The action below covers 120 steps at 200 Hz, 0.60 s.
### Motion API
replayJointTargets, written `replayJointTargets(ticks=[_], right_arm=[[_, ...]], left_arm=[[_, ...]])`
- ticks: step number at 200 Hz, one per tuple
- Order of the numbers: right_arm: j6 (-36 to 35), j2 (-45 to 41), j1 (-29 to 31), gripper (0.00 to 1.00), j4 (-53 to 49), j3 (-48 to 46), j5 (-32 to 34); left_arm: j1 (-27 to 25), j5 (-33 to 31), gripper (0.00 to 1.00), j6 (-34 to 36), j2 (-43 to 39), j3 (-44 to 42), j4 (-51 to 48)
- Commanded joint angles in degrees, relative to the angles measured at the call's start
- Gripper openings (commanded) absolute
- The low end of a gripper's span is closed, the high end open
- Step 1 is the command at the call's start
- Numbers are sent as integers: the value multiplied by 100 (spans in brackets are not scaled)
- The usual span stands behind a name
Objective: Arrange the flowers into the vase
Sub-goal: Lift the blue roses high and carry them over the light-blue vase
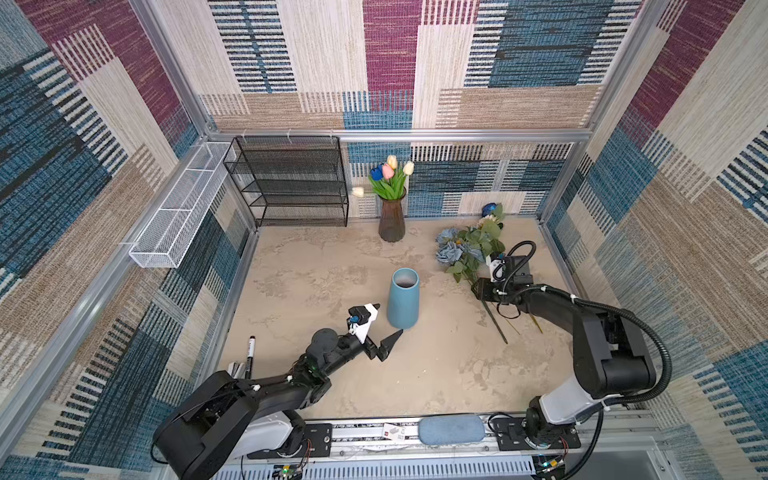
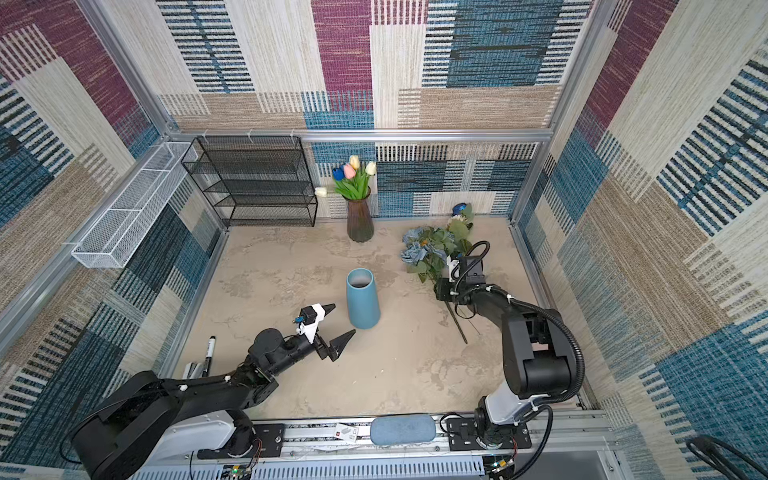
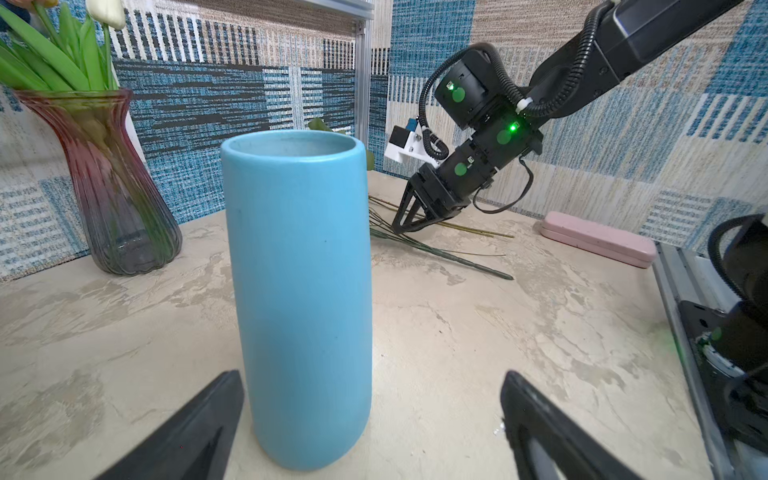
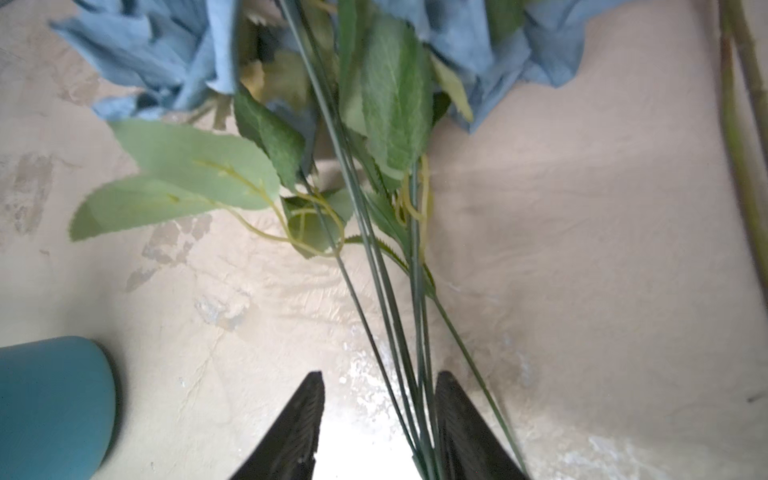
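Your flowers [image 1: 465,249] lie on the surface at far right. They are probably light, with floppy heads on thin, wiry stems [image 4: 399,332], so take them low on the gathered stems. The right pincer [image 4: 378,415] straddles those stems, jaws apart, nothing clamped. The left pincer [image 1: 388,319] gapes wide beside the empty blue vase [image 1: 403,297] at centre. The far glass vase [image 1: 392,222] holds tulips [image 1: 388,172].

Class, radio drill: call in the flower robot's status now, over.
Left hand open beside blue vase, no flowers in. Right hand open astride dusty-blue rose bunch stems, flat on table. Path to vase looks clear.
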Motion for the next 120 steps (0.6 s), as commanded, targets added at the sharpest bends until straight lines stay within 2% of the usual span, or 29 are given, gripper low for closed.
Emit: replayJointTargets(ticks=[1,40,91,120], right_arm=[[58,75,33,45,-20,-44,180],[17,185,49,36,133,-47,145],[5,575,99,33,153,116,141],[38,706,126,21,211,219,79]], left_arm=[[-6,72,99,16,23,37,259],[-6,68,99,14,28,44,259],[-6,26,99,25,12,46,217],[-6,16,99,42,23,46,215]])
